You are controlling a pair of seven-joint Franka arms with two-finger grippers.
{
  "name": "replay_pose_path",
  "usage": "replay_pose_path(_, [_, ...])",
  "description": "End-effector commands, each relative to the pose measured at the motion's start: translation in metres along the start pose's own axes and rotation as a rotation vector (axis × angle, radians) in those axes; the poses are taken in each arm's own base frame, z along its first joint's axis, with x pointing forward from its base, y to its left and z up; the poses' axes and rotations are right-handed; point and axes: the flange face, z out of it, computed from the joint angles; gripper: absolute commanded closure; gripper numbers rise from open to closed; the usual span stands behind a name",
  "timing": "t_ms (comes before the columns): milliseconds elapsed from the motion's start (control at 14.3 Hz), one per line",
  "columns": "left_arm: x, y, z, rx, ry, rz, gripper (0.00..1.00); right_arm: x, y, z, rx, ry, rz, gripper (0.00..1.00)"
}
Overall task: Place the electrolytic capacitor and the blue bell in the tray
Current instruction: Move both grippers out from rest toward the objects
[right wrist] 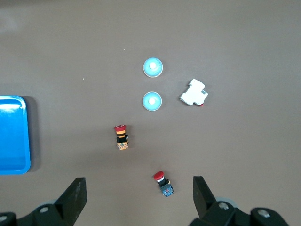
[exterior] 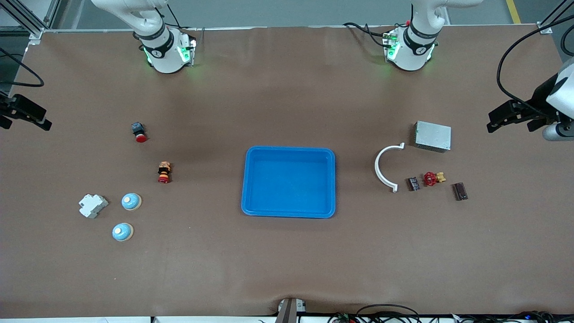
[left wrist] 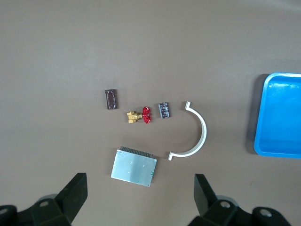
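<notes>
The bright blue tray (exterior: 289, 149) lies empty at the table's middle; its edge also shows in the left wrist view (left wrist: 260, 117) and the right wrist view (right wrist: 27, 136). Two blue bells (exterior: 131, 201) (exterior: 122, 232) sit toward the right arm's end, seen too in the right wrist view (right wrist: 153, 67) (right wrist: 152, 100). The small dark electrolytic capacitor (exterior: 413, 183) (left wrist: 164, 109) lies toward the left arm's end, beside a red-handled brass valve (exterior: 432, 178). My left gripper (exterior: 515, 121) (left wrist: 141, 197) hangs open over that end. My right gripper (exterior: 24, 122) (right wrist: 138, 197) hangs open over the other end. Both hold nothing.
Near the capacitor lie a white half-ring clamp (exterior: 385, 168), a silver metal box (exterior: 432, 136) and a brown block (exterior: 460, 191). Near the bells lie a white breaker (exterior: 93, 205) and two red-capped push buttons (exterior: 139, 132) (exterior: 164, 172).
</notes>
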Motion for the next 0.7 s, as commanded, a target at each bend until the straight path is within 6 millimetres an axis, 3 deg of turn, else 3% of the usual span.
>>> replay_pose_path(0, [-0.0003, -0.0007, 0.0001, 0.006, -0.006, -0.013, 0.00, -0.0054, 0.0006, -0.0050, 0.001, 0.006, 0.005, 0.00])
replay_pose_path(628, [0.0051, -0.0052, 0.0091, 0.009, -0.021, -0.021, 0.00, -0.0051, -0.0014, -0.0066, 0.004, 0.011, 0.002, 0.00])
